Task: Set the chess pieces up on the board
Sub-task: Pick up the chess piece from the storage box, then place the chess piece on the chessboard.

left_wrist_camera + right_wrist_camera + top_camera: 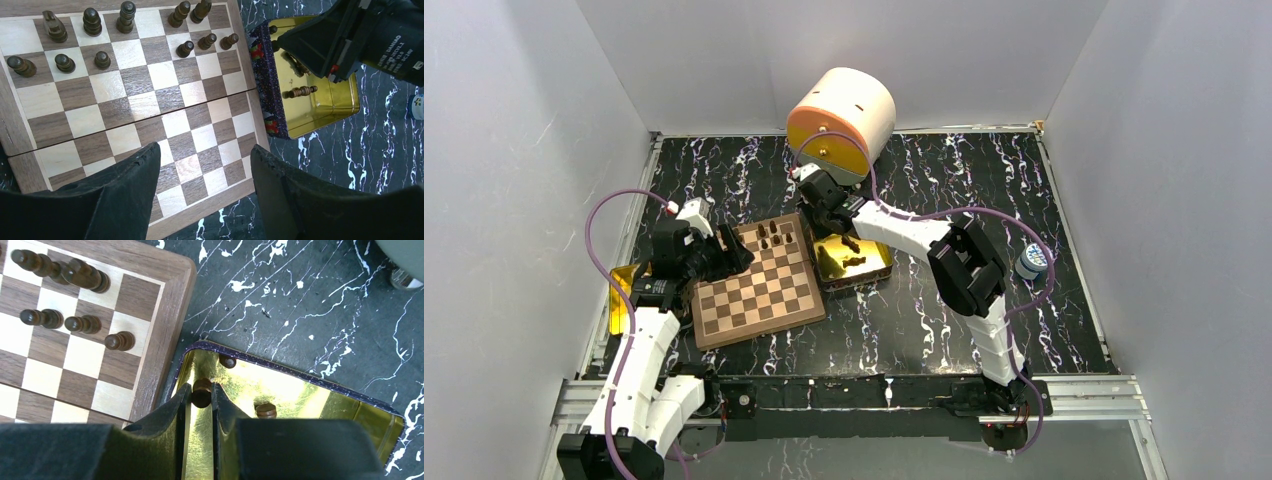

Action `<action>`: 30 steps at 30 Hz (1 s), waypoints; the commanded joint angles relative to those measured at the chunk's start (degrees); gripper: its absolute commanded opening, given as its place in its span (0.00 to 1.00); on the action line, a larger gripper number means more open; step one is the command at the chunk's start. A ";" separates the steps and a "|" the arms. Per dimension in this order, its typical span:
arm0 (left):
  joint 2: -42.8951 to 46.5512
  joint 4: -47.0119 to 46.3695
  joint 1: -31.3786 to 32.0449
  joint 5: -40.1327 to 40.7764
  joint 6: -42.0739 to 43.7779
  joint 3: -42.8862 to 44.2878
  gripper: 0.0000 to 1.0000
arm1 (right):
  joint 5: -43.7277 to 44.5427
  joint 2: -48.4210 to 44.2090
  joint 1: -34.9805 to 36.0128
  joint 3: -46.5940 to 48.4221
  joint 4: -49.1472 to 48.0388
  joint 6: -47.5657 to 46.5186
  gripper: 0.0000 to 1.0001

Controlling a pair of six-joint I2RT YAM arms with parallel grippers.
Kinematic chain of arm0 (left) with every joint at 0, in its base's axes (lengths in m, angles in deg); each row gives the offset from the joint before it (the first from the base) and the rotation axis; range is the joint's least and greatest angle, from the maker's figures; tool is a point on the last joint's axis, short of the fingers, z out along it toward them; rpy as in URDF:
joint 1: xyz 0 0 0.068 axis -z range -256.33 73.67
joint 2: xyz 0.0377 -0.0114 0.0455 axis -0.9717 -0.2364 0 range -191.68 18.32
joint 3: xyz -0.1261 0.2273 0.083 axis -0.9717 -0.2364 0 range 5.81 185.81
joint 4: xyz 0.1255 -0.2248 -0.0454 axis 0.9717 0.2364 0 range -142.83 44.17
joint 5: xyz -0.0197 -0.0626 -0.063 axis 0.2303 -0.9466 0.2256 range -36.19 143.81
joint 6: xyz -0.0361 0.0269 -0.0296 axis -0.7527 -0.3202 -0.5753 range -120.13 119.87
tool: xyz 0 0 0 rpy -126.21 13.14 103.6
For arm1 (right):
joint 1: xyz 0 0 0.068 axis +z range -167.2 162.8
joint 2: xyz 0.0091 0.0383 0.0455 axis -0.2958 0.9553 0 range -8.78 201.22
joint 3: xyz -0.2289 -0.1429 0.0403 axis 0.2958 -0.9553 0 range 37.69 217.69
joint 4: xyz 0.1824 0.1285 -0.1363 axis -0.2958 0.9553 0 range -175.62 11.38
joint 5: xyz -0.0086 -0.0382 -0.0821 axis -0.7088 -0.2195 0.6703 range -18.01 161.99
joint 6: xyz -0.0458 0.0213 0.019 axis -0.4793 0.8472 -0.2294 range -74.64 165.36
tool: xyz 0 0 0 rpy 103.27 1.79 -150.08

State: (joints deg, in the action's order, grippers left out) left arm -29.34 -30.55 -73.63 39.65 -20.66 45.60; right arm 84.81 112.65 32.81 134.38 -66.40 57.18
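While white walls (524,150) close in the black, white-veined surface (904,330) on three sides, the top view takes in a big cream-and-orange drum (844,115) at the far edge and a small white bottle (1031,262) near the right wall. The board (759,290) lies left of centre, with a gold tin (871,275) just beside its right edge.

The left wrist view makes plain what the top view blurs: eleven chess pieces (126,16) stand in the board's two far rows, and two loose pieces lie on their sides in the tin. The left end effector (205,200) hangs over the board's near squares, fingers spread wide, holding nothing.

The right wrist view looks down into the tin, where the right end effector (201,396) is clamped on a brown chess piece (201,390). Two more pieces (266,411) sit on the gold floor beside it.
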 commanded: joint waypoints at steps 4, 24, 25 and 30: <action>1.87 -0.31 -0.32 1.06 0.40 -0.42 0.64 | 0.00 -4.27 0.44 4.11 1.20 0.40 0.24; 2.55 -0.04 -0.33 1.85 0.32 -0.33 0.64 | -0.33 1.64 1.89 16.47 2.66 -1.01 0.25; 2.49 -0.05 -0.28 1.87 0.34 -0.33 0.64 | -0.34 2.36 2.00 17.04 2.52 -1.15 0.25; 2.59 -0.04 -0.28 1.94 0.36 -0.32 0.64 | -0.18 5.82 2.43 20.44 2.11 -1.66 0.25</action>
State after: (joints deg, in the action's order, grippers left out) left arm -27.94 -30.51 -73.63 41.03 -20.68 45.60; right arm 84.59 115.69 34.65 150.62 -63.08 56.72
